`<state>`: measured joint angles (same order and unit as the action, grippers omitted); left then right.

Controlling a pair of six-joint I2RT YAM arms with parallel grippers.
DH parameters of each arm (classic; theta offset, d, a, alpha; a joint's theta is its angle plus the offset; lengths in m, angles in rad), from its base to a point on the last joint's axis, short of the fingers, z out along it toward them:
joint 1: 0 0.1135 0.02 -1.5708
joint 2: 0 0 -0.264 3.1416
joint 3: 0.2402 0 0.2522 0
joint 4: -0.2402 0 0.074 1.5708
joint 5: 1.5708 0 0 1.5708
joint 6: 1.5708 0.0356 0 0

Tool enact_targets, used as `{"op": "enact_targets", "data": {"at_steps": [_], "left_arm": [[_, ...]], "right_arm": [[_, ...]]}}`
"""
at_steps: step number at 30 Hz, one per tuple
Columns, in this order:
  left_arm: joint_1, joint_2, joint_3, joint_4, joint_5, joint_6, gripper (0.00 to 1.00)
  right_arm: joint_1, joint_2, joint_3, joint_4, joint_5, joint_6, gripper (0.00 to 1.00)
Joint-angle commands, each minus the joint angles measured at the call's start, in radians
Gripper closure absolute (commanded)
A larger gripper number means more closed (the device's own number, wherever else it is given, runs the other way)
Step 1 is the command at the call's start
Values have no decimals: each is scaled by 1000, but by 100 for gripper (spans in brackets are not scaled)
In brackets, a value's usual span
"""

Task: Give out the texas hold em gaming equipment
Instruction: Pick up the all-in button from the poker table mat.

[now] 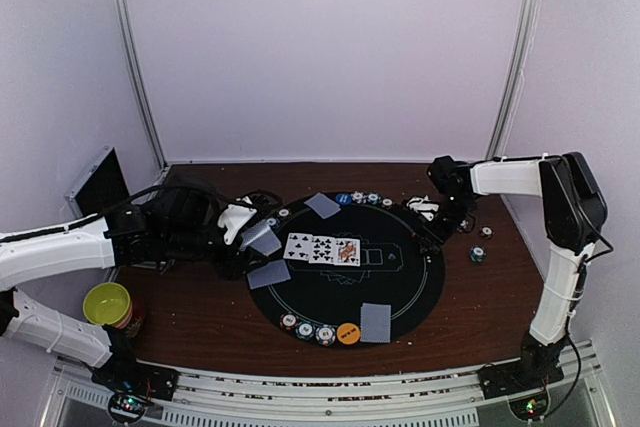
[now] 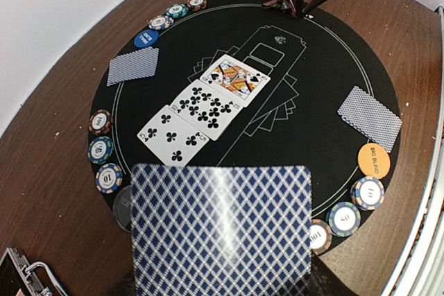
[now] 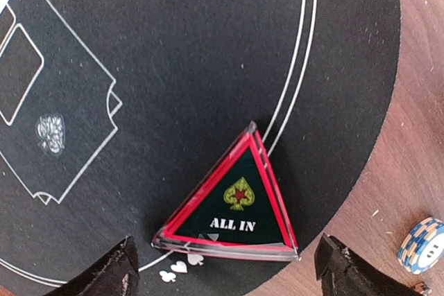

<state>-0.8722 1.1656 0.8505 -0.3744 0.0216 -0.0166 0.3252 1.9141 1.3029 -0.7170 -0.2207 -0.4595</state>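
The left arm stretches in from the left, and the left gripper (image 1: 257, 233) pinches a blue-backed card (image 2: 222, 230) over the left edge of the mat (image 2: 326, 74). In the wrist view the card hides the fingers and part of the chips behind it. The right arm bends down at the mat's far right edge. The right gripper (image 3: 229, 270) is spread wide, its tips in view, astride the red marker (image 3: 239, 206), which lies flat at the mat's edge.

Three face-up cards (image 2: 205, 105) centred; red triangle marker (image 3: 232, 202) flat at mat (image 3: 173, 46) edge
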Motion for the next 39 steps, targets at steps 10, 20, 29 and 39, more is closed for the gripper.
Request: {"op": "enact_targets", "data": {"at_steps": [10,20,29,39], "left_arm": [[-4,-12,8,39,-10,4,41],[-4,-9,8,39,-11,4,41],[-4,-11,8,39,-11,3,41],[-4,-6,8,39,-12,4,41]], "right_arm": [[17,25,-16,47,64,85,15],[17,18,-33,33,50,111,21],[17,19,-36,41,65,128,33],[21,-17,43,18,102,167,43]]}}
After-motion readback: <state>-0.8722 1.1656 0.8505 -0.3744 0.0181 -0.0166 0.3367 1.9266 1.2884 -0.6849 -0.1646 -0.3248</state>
